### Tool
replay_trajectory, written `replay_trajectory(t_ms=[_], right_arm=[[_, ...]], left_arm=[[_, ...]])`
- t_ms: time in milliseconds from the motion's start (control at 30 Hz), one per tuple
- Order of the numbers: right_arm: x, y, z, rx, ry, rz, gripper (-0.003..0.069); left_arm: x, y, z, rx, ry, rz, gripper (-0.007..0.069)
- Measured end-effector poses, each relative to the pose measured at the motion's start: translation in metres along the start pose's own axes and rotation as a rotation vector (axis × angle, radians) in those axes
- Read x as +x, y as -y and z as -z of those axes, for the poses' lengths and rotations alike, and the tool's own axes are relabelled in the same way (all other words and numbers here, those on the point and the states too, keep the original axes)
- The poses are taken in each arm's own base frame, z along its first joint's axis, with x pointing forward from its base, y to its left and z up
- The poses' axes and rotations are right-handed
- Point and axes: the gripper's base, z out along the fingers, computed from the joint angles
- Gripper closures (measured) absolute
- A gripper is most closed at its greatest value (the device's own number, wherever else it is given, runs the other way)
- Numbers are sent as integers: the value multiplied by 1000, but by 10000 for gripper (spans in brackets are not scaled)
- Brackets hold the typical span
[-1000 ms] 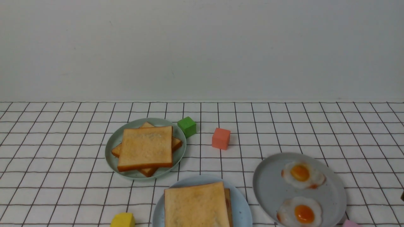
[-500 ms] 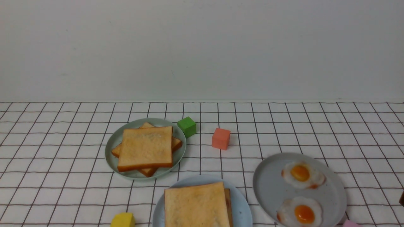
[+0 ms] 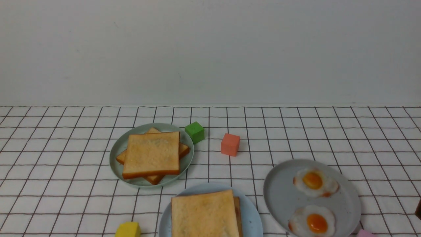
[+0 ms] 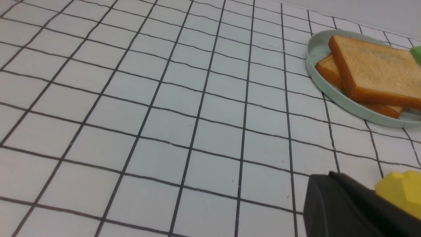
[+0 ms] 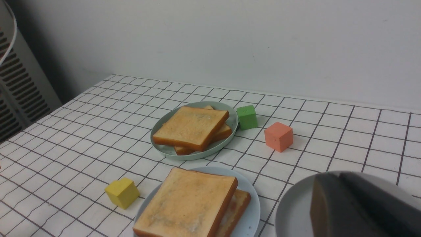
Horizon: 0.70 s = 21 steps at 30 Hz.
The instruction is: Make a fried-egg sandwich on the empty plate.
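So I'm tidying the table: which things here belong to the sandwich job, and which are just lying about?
Belongs to the job:
- sandwich
- blue plate under it
- spare toast on the green plate
- fried eggs on the grey plate

Just lying about:
- green cube
- salmon cube
- yellow cube

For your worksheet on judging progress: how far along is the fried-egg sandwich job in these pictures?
Done, it seems: two toast slices form the fried-egg sandwich on the light blue plate, with something pale between them, though the egg itself is not clearly visible. In hand: nothing; the left gripper is shut and holds nothing. Left: apparently little; two fried eggs lie on the grey plate.
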Motion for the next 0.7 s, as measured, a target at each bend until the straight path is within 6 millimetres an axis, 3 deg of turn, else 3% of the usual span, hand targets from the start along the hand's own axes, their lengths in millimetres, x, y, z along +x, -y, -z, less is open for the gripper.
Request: replay_trajectory(t_ms=[300, 467, 567, 700], right_arm=[[0, 0, 0, 3, 0, 8, 594], [1, 6, 6, 90, 11, 43, 586], [11, 15, 13, 228, 12, 67, 585], [43, 27, 14, 360, -19, 72, 580]], left_arm=[[0, 0, 0, 0, 0, -1, 632], [0, 0, 0, 0, 0, -1, 630], [0, 0, 0, 0, 0, -1, 628], [0, 0, 0, 0, 0, -1, 625]])
